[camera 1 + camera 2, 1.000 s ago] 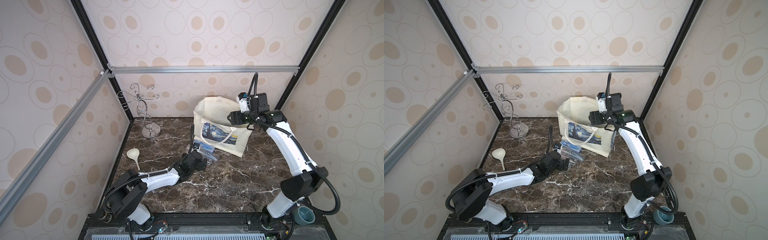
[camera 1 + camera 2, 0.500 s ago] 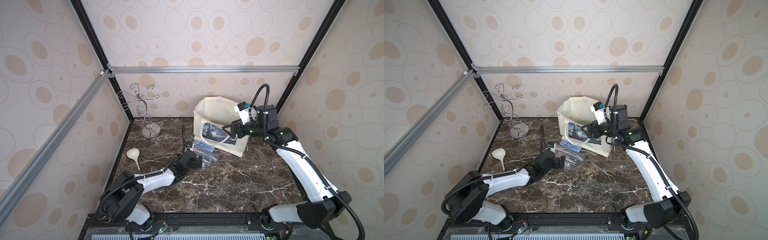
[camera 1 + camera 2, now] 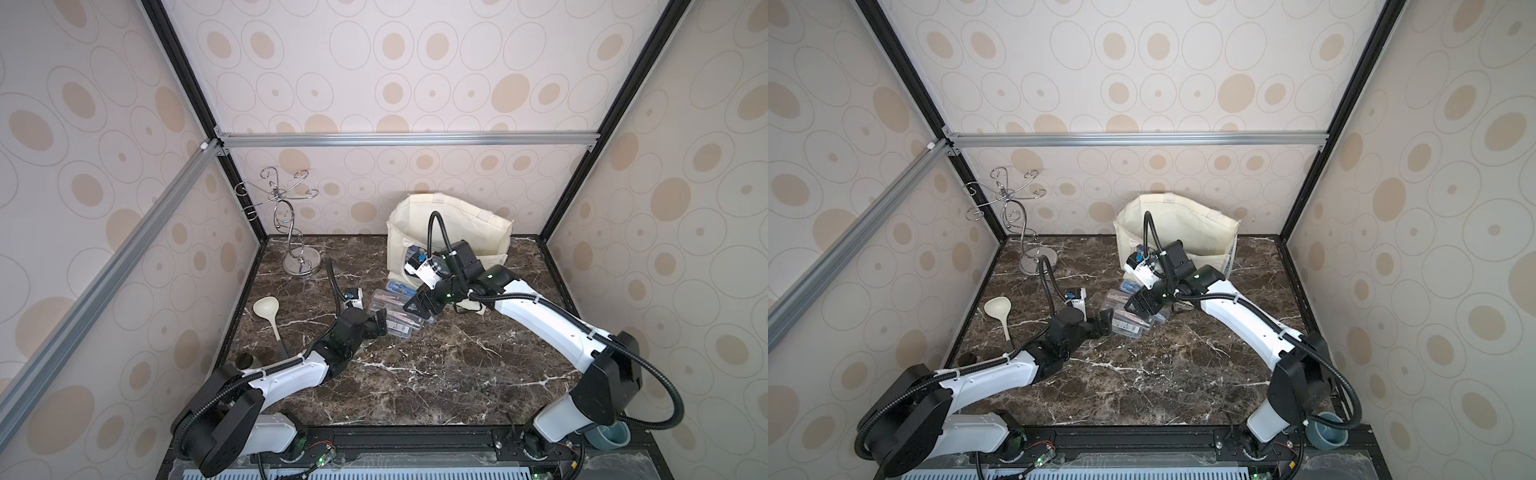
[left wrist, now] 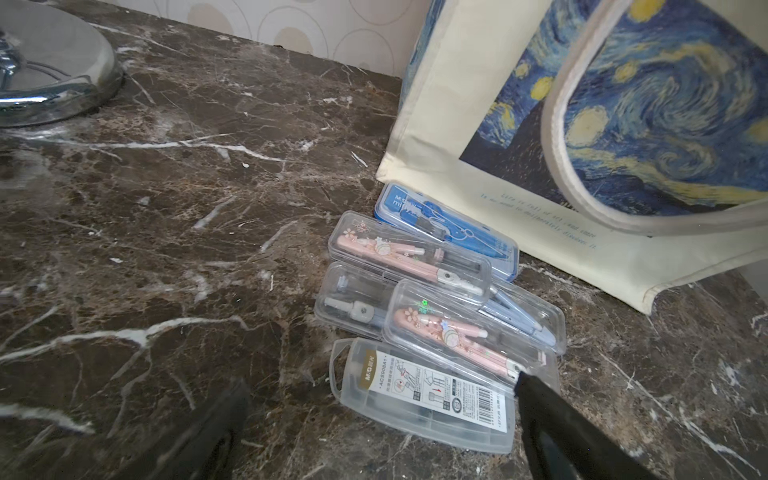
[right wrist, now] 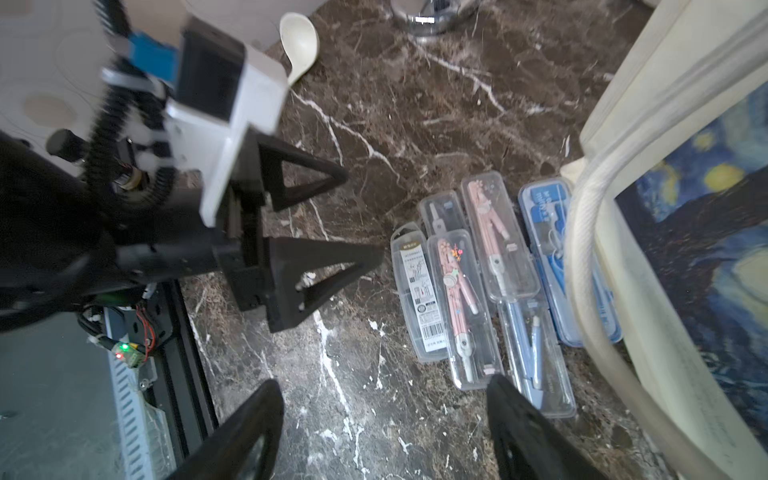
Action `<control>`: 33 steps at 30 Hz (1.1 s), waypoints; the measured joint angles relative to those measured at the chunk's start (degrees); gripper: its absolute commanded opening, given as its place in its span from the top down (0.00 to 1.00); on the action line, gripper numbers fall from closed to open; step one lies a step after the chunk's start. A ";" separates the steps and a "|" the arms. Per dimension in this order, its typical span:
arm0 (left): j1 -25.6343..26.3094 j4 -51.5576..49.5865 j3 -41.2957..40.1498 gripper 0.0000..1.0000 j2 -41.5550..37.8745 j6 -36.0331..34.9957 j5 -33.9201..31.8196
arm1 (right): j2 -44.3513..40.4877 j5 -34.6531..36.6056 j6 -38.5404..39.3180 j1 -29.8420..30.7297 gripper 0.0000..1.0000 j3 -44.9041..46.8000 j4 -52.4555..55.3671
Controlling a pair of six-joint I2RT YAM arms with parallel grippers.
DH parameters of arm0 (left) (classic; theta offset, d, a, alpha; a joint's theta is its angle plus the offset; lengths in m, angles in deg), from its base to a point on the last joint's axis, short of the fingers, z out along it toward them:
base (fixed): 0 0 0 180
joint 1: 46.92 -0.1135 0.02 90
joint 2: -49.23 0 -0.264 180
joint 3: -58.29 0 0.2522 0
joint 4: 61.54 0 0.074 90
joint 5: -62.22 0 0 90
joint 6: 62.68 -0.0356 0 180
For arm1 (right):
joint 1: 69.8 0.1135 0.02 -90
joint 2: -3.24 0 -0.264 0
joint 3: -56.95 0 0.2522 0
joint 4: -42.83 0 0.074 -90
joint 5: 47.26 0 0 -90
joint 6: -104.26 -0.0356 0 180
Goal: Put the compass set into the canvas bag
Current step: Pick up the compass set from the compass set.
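Left gripper (image 5: 361,215) and right gripper (image 5: 383,380) — both agape, empty — hover by compass cases (image 5: 457,291).

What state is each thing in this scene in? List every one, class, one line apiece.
canvas bag: upright, mouth open
compass cases: lids shut, piled on the table beside the bag
left end effector: open, empty
right end effector: open, empty
ladle: lying flat on the table
wire stand: upright, hooks bare
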 measured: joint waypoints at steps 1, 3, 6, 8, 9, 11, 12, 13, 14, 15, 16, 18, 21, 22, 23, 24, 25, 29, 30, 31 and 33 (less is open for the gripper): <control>-0.20 0.26 -0.17 0.00 -0.15 0.17 0.00 | 0.96 0.81 0.00 0.13 0.20 0.63 -0.17; -0.46 0.66 -0.35 0.00 -0.52 0.33 0.02 | 3.02 2.47 0.02 0.24 0.19 1.11 -0.31; -0.57 1.40 -0.87 0.00 -1.53 0.48 0.04 | 6.27 5.07 0.07 0.24 0.19 0.92 -0.33; -0.68 2.05 -1.31 0.00 -2.29 0.63 0.04 | 8.37 6.93 0.09 0.26 0.19 0.50 -0.15; -0.74 2.21 -1.49 0.00 -2.56 0.68 0.02 | 9.22 7.82 0.09 0.26 0.19 0.35 -0.15; -0.87 2.51 -1.79 0.00 -3.04 0.83 0.04 | 10.54 9.51 0.09 0.26 0.19 -0.02 0.04; -0.94 2.62 -1.88 0.00 -3.13 0.83 0.04 | 10.97 10.08 0.09 0.26 0.19 -0.33 0.24; -0.98 2.82 -1.95 0.00 -3.13 0.85 0.04 | 11.43 10.56 0.07 0.26 0.19 -0.70 0.26; -1.07 2.89 -2.01 0.00 -3.13 0.90 0.07 | 11.80 11.17 0.04 0.26 0.19 -1.16 0.26; -1.09 2.89 -2.05 0.00 -3.13 1.01 0.07 | 12.00 11.54 0.04 0.26 0.19 -1.42 0.15; -1.11 2.99 -2.14 0.00 -3.13 1.07 0.09 | 12.15 11.89 0.04 0.24 0.19 -1.60 0.09; -1.14 3.15 -2.32 0.00 -3.19 1.25 0.20 | 12.33 12.74 0.02 0.26 0.19 -1.92 0.09; -1.18 3.21 -2.91 0.00 -3.82 1.31 0.24 | 12.98 13.73 -0.04 0.26 0.19 -2.45 0.00; -1.20 3.21 -3.15 0.00 -4.15 1.42 0.24 | 13.18 14.19 -0.07 0.26 0.19 -2.45 0.02; -1.22 3.21 -3.41 0.00 -4.50 1.51 0.24 | 13.33 14.51 -0.15 0.24 0.19 -2.45 0.02; -1.25 3.21 -3.58 0.00 -4.79 1.64 0.24 | 13.42 14.78 -0.15 0.26 0.19 -2.45 -0.02; -1.29 3.19 -3.67 0.00 -4.96 1.73 0.24 | 13.46 14.95 -0.15 0.26 0.19 -2.45 -0.02; -1.46 3.10 -3.69 0.00 -5.07 1.97 0.44 | 13.49 15.34 0.15 0.26 0.19 -2.45 -0.02; -1.46 3.13 -3.69 0.00 -5.07 2.05 0.46 | 13.53 15.41 0.24 0.26 0.19 -2.45 -0.04; -1.46 3.13 -3.69 0.00 -5.07 2.14 0.48 | 13.57 15.56 0.26 0.26 0.19 -2.45 -0.07; -1.55 3.13 -3.69 0.00 -5.07 2.32 0.68 | 13.81 15.80 0.26 0.24 0.19 -2.45 -0.28</control>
